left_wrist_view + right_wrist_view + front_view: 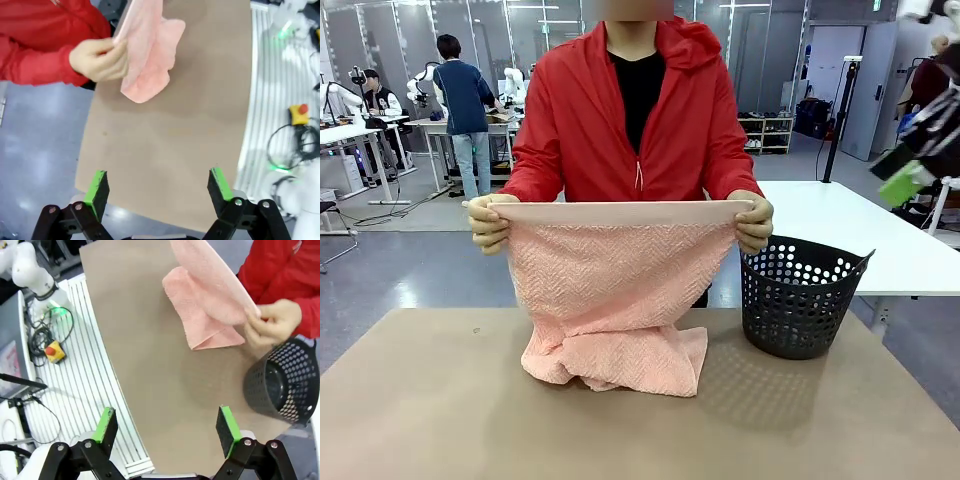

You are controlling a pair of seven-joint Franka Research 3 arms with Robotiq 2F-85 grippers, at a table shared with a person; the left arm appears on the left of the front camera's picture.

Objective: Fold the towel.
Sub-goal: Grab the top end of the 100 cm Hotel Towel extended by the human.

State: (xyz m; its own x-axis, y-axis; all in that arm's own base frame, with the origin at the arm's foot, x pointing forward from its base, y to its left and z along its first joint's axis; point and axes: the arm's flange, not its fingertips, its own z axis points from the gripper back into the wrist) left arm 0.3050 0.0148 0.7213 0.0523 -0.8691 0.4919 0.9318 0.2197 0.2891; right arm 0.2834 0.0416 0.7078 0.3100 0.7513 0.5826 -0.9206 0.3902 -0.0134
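Front view shows the towel (610, 290) pulled taut left to right between a person's hands (488, 222) at the far side from us, its lower end heaped on the table (420, 400) (left of the basket (800, 300)), with our left gripper (159, 192) and right gripper (167, 430) both wide open, empty, well short of it.

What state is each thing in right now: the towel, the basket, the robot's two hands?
Towel: held up by its top corners in a person's hands, lower end bunched on the table.
Basket: upright on the table, looks empty.
Robot's left hand: open, holding nothing.
Robot's right hand: open, holding nothing.
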